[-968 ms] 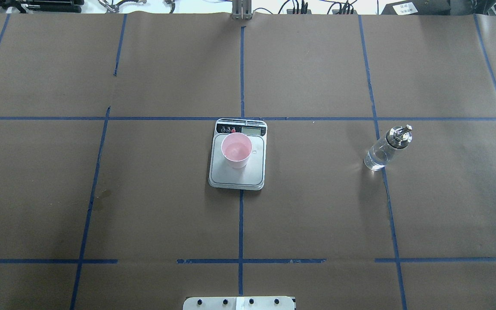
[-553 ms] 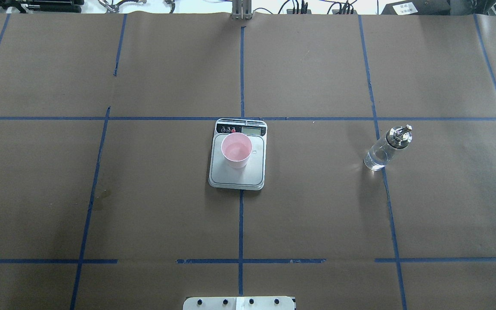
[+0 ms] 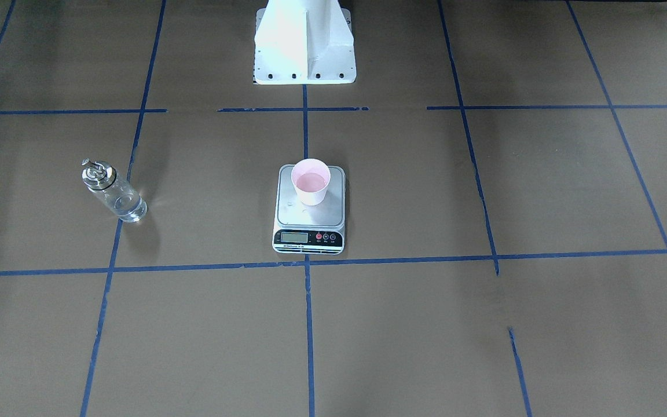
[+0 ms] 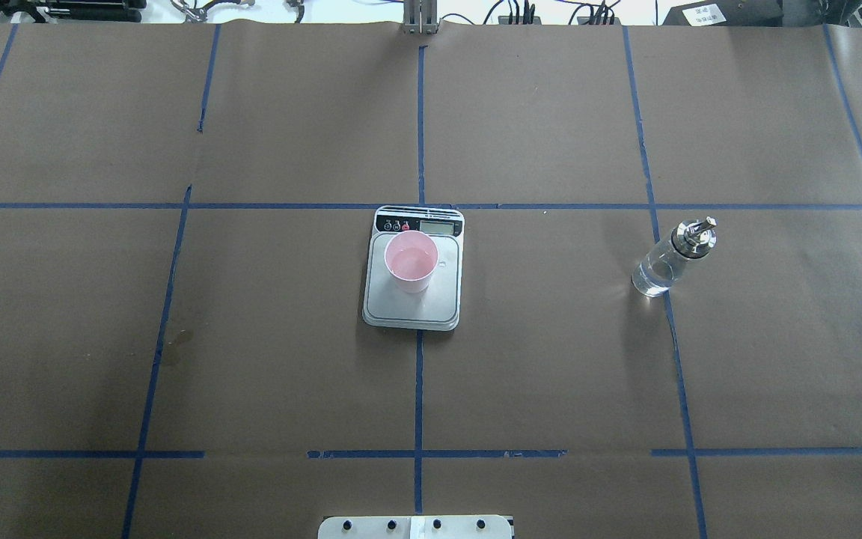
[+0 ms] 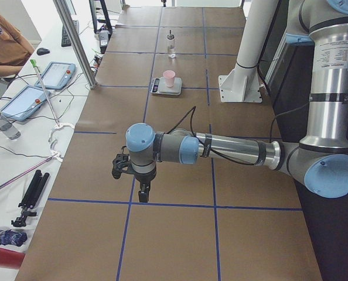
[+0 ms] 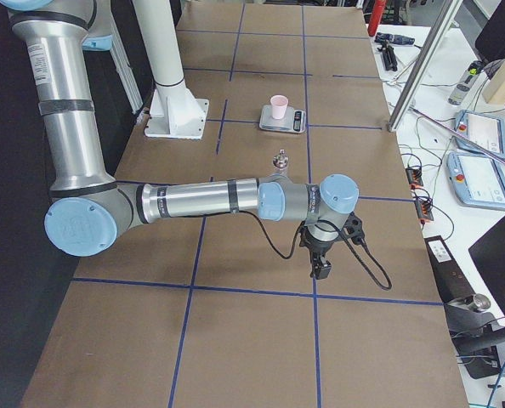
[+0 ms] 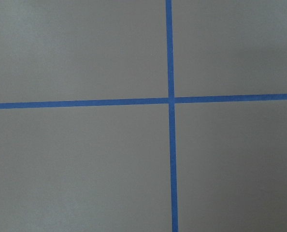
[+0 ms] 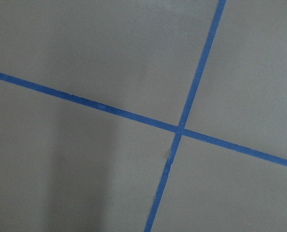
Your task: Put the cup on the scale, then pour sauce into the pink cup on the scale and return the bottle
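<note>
Cup (image 4: 411,260) on scale (image 4: 412,303), bottle (image 4: 663,262) upright, far from left gripper (image 5: 143,195), right gripper (image 6: 321,269); jaw state: cannot tell. Task looks done; nothing due.

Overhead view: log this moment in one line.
cup on scale | bottle upright, free | left arm, right arm far off | jaws: cannot tell

Pink cup (image 4: 411,262), silver scale (image 4: 442,301) with black strip, clear bottle (image 4: 658,266), brown table (image 4: 551,374), blue tape grid (image 4: 418,389)

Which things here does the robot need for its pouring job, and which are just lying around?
For the job: pink cup, scale, sauce bottle.
Just lying about: tablets, black tripod.
</note>
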Action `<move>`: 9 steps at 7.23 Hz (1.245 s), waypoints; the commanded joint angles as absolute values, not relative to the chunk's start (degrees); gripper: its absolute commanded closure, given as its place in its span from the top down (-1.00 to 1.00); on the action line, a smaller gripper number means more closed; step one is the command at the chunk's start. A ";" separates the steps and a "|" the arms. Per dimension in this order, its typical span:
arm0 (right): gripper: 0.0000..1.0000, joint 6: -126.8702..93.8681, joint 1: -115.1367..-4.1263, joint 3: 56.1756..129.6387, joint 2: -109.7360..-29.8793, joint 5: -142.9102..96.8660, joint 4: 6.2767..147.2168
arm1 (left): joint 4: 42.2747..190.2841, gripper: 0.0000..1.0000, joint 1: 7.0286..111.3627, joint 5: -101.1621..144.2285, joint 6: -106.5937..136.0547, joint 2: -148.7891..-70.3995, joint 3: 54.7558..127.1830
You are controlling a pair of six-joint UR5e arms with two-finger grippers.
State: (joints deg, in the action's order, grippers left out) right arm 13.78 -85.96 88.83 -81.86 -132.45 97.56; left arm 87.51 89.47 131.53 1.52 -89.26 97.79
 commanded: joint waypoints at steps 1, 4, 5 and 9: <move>1.00 13.71 -85.96 88.77 -82.09 -132.54 97.47 | 86.93 1.00 89.47 132.79 1.67 -89.22 98.25; 1.00 13.71 -85.96 88.77 -82.09 -132.54 97.47 | 86.40 1.00 89.47 135.79 1.58 -89.03 98.18; 1.00 13.71 -85.96 88.60 -82.09 -132.54 97.56 | 86.74 1.00 89.47 135.27 1.41 -88.95 97.91; 1.00 13.36 -85.87 88.16 -81.91 -133.50 97.47 | 87.01 1.00 89.47 135.70 1.67 -88.94 96.86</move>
State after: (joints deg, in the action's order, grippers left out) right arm 13.64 -85.90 88.26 -81.96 -132.80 97.48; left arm 86.90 89.47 135.68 1.55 -88.92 97.15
